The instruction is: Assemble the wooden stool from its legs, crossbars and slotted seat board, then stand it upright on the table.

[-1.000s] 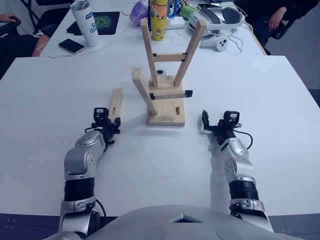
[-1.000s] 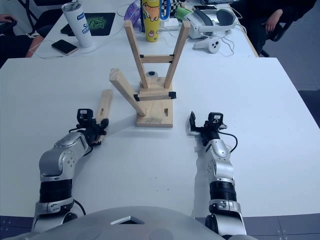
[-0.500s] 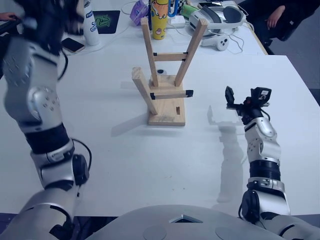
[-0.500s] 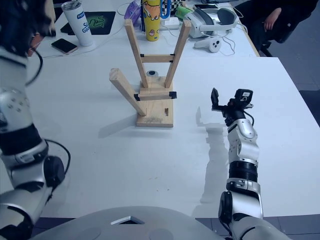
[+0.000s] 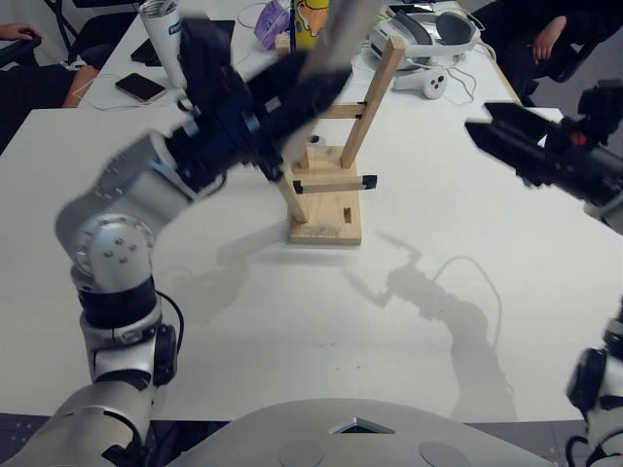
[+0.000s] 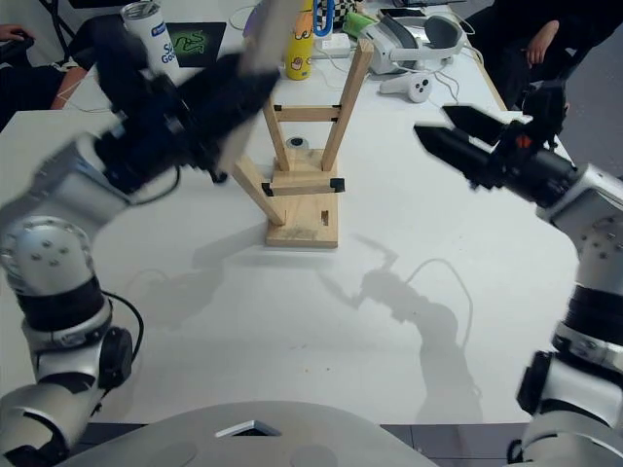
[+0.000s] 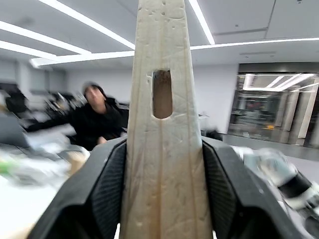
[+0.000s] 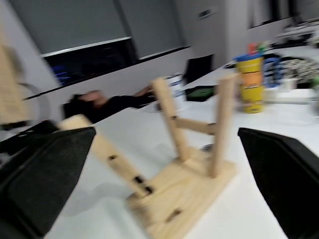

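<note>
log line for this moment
left gripper: shut on loose leg, left of stool | right gripper: open, right of stool | stool: upside down, three legs in

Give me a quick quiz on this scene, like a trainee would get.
1. True or false: the left gripper is shut on a leg held up off the table.
2. How many fitted legs stand in the seat board? A) one B) three C) four
3. Fill in: the right gripper is raised with its jaws ___.

Key: 1 true; 2 B; 3 open.
</note>
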Available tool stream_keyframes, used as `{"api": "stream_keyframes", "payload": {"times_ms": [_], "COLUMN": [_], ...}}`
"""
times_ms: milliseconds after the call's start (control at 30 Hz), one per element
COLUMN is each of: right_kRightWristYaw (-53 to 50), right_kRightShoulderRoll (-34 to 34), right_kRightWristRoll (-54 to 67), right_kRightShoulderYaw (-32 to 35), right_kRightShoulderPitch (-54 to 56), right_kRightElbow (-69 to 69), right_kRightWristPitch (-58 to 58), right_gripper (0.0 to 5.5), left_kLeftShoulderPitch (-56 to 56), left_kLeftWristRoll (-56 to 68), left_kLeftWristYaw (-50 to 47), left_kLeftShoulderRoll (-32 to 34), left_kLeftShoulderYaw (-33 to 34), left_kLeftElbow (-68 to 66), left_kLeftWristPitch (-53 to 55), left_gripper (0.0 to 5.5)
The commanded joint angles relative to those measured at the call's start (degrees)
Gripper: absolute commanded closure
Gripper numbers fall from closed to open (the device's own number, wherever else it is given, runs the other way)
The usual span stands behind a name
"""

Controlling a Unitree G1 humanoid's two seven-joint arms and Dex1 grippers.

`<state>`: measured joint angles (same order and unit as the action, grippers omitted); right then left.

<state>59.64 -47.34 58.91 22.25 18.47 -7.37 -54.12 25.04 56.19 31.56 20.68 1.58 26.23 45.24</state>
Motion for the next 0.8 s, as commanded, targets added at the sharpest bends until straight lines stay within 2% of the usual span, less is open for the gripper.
{"api": "stream_keyframes", "payload": {"times_ms": [33,167,467,500,800], "right_kRightWristYaw": [-1.9,-4.3,-1.0,-0.8,1.0], "right_kRightShoulderRoll": [3.0,7.1,6.0,5.9,4.7], "right_kRightWristRoll": [3.6,6.8,11.0,11.1,12.4], "right_kRightShoulderYaw": [-0.7,-2.0,-2.7,-2.7,-4.4], "right_kRightShoulderPitch": [-1.7,-2.3,-4.4,-4.2,-3.8], "right_kRightElbow": [-1.9,-3.0,-2.1,-1.9,-2.1], "right_kRightWristPitch": [-2.6,-4.3,-8.4,-8.7,-11.9], "right_gripper": [0.1,0.1,0.1,0.38,1.55], "left_kLeftShoulderPitch": [-6.1,-8.5,-7.5,-7.4,-6.4], "left_kLeftWristRoll": [-3.4,-7.5,-3.3,-2.9,-3.0], "left_kLeftWristYaw": [7.4,12.8,17.7,18.0,20.1], "left_kLeftShoulderRoll": [0.7,0.8,0.6,0.8,1.9], "left_kLeftShoulderYaw": [-8.4,-12.6,-11.5,-11.4,-12.0], "left_kLeftElbow": [-2.5,-6.8,-9.2,-9.0,-9.0], "left_kLeftWristPitch": [-0.2,-2.8,2.1,2.9,5.7], "left_gripper": [3.44,3.44,3.44,3.44,3.44]}}
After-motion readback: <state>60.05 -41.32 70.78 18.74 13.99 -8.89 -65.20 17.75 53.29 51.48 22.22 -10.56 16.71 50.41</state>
